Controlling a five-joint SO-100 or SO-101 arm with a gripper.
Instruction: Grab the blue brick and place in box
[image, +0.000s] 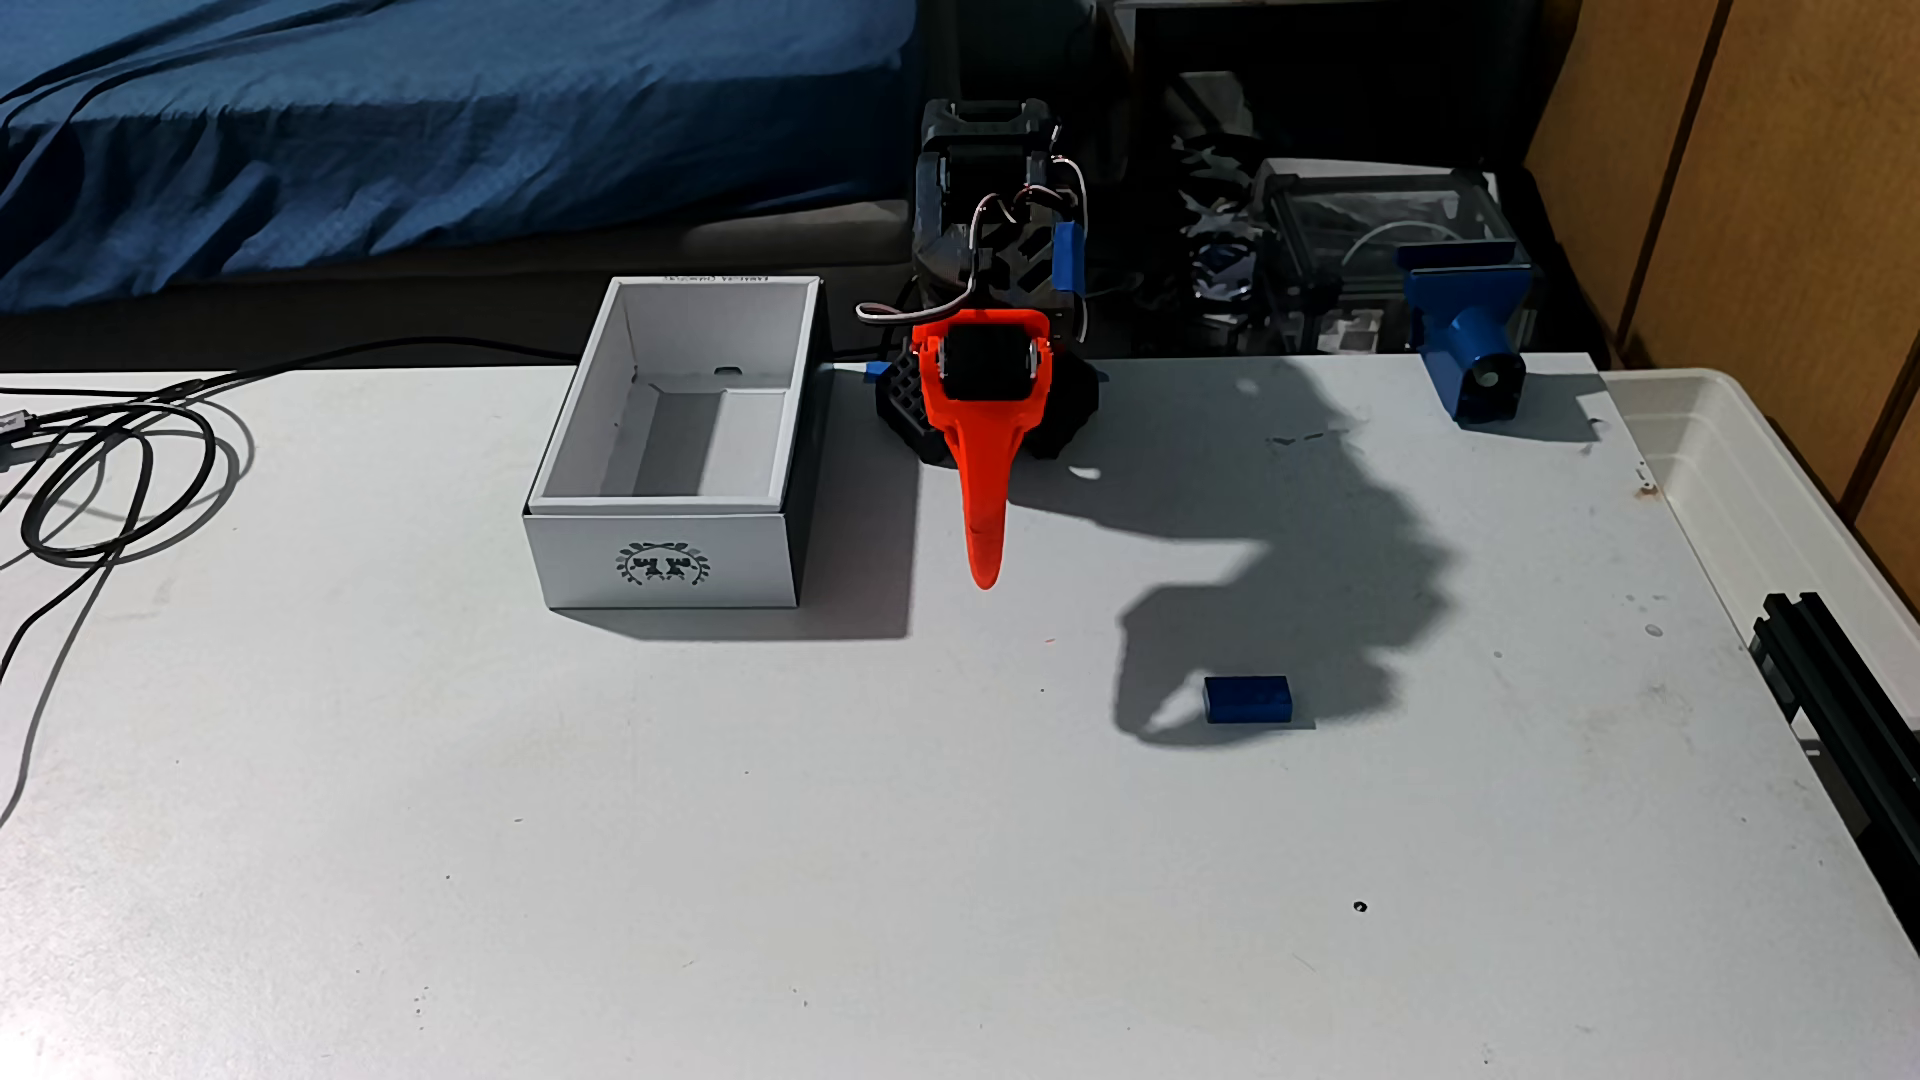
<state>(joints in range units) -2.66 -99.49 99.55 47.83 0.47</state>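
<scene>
Fixed view. The orange end effector (982, 566) points down toward the camera with its fingers together in a single tapered tip, holding nothing, its tip hanging above the surface (935, 883) just right of the box (665, 566). The box, white with a dark wreath-like emblem on its near short wall, stands open-topped and appears empty. The black arm base (987, 415) sits just right of the box's far corner, at the back edge of the surface. The blue brick (1248, 699) lies flat on the surface, well to the right of the box and nearer the camera, inside the arm's shadow (1278, 540). A larger blue printed part (1470, 332) stands far right of the box, at the back edge. Black cables (114, 488) coil to the left of the box.
</scene>
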